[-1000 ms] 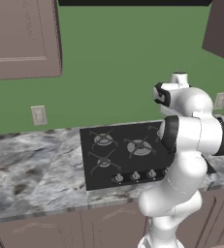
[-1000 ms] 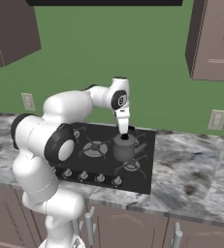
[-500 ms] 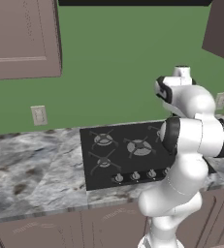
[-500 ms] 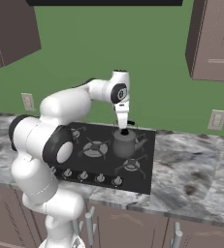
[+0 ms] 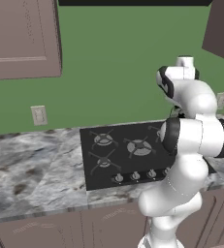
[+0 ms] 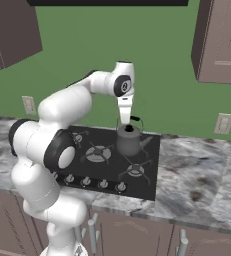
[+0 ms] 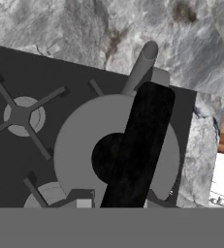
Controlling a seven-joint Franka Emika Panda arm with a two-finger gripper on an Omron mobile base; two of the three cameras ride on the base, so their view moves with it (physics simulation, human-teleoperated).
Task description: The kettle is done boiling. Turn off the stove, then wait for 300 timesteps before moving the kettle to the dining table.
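Five burners on that stove [image 6: 107, 155], and going left to right you get the marble desk [image 5: 31, 169], the black glass top with its silver knobs [image 6: 87, 181] along the front edge, then more marble on the far side. Your kettle [image 6: 128, 141] hangs over the back right burner, and from the right base view I can't tell whether it's still touching the grate. That placement makes sense if you're about to carry it off to the table. Your claw [image 6: 125, 121] comes straight down from above and is clamped on the kettle's arched black handle [image 7: 137, 150], jaws nearly together since the handle's thin. Kettle itself is squat, rounded, dull grey metal with a black knob on top and a stubby tube spout [image 7: 141, 65]. Smooth round body, so the handle's the sensible thing to grab.
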